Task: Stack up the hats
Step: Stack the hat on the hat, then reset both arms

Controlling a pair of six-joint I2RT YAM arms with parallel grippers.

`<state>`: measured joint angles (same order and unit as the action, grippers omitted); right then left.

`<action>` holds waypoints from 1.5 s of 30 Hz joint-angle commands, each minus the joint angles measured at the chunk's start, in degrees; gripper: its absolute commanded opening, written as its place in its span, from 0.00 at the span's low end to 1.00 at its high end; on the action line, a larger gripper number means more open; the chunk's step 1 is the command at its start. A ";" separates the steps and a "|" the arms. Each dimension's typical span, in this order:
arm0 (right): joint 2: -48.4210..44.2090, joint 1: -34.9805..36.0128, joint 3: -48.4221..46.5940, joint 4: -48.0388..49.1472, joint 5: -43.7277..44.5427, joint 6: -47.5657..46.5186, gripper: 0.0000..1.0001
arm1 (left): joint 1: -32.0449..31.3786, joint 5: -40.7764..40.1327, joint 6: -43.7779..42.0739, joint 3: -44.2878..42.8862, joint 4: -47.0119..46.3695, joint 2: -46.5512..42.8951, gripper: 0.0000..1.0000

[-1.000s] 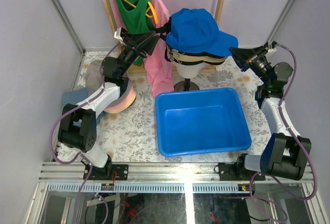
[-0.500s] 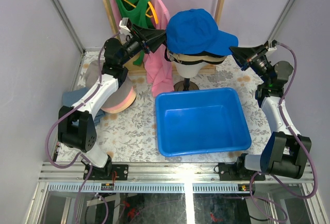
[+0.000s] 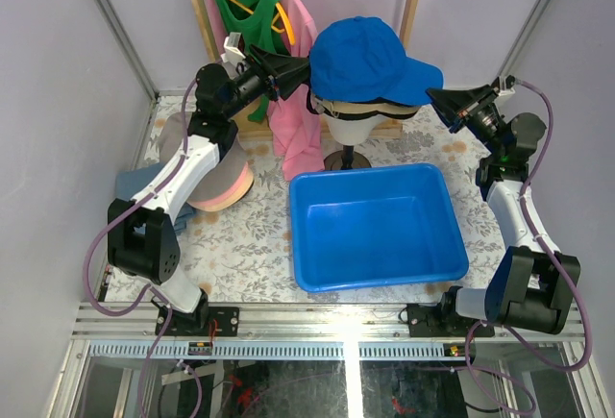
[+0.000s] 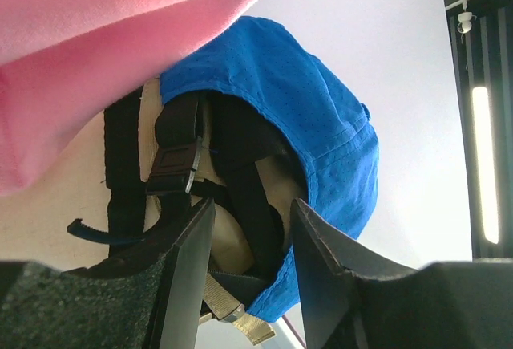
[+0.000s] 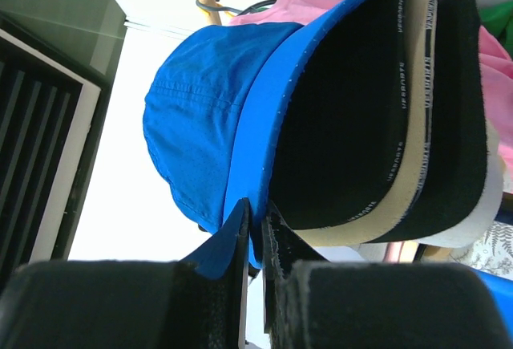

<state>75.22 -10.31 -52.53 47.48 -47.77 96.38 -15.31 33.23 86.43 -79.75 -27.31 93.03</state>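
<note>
The blue baseball cap [image 3: 365,53] sits on top of a khaki cap [image 3: 370,107] and a black cap [image 3: 332,103] on the cream mannequin head. My right gripper [image 3: 434,97] is shut on the tip of the blue cap's brim [image 5: 276,116]; in the right wrist view the fingertips [image 5: 240,229] pinch that brim. My left gripper [image 3: 302,66] is open at the back of the cap. In the left wrist view [image 4: 250,233] its jaws straddle the blue cap's rear edge [image 4: 321,124] and the black straps [image 4: 180,144]. Pink and beige bucket hats [image 3: 227,184] and a grey one [image 3: 171,135] lie at the left.
A blue plastic bin [image 3: 384,282] stands on the table in front of the mannequin stand [image 3: 346,159]. Green [image 3: 245,19] and pink [image 3: 300,125] shirts hang on a wooden rack right beside my left gripper. Frame posts stand at both back corners.
My left gripper has come down and moved right to the back of the blue cap, and the cap has shifted slightly. The right gripper has stayed on the brim.
</note>
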 commanded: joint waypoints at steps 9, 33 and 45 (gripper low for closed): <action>-0.27 0.46 5.12 -7.39 -5.23 -6.63 0.08 | -0.33 2.20 -1.24 -2.21 1.61 0.32 0.43; -7.37 -2.34 -3.48 -22.62 -2.51 -18.68 0.99 | 4.66 -17.54 -4.38 3.24 13.27 -15.39 0.42; -7.32 -4.40 -33.10 -69.49 30.13 -54.72 0.99 | 5.81 -43.21 -25.63 1.45 30.64 -26.65 0.42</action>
<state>66.48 -14.35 -76.34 -6.11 -34.30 56.93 -9.69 -0.23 71.00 -76.38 -3.88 64.38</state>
